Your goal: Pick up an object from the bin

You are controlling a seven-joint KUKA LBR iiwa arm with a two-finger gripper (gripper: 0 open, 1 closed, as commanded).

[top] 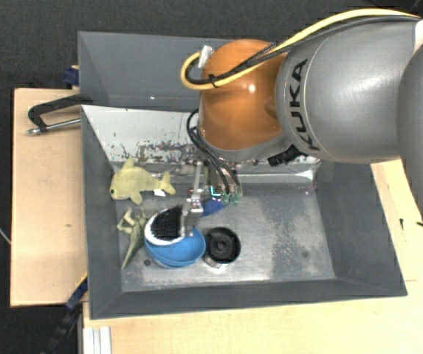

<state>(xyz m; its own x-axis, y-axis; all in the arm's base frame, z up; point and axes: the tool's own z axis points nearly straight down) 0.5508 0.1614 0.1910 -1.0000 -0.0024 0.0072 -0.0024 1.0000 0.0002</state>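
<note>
My gripper hangs low over the middle of the bin, under the orange wrist cover, and stands open. The blue handle of a brush sticks out to the right of its fingertips; I cannot tell whether they touch it. Just left and in front lies a round blue bowl, white inside, with the brush's black bristles in it, close to the left finger. A black round cap lies in front of the gripper, next to the bowl.
A yellow plush fish lies to the left near the bin's back-left wall. A green toy lizard lies along the left wall. The arm covers the back right of the bin. Bare floor shows to the right.
</note>
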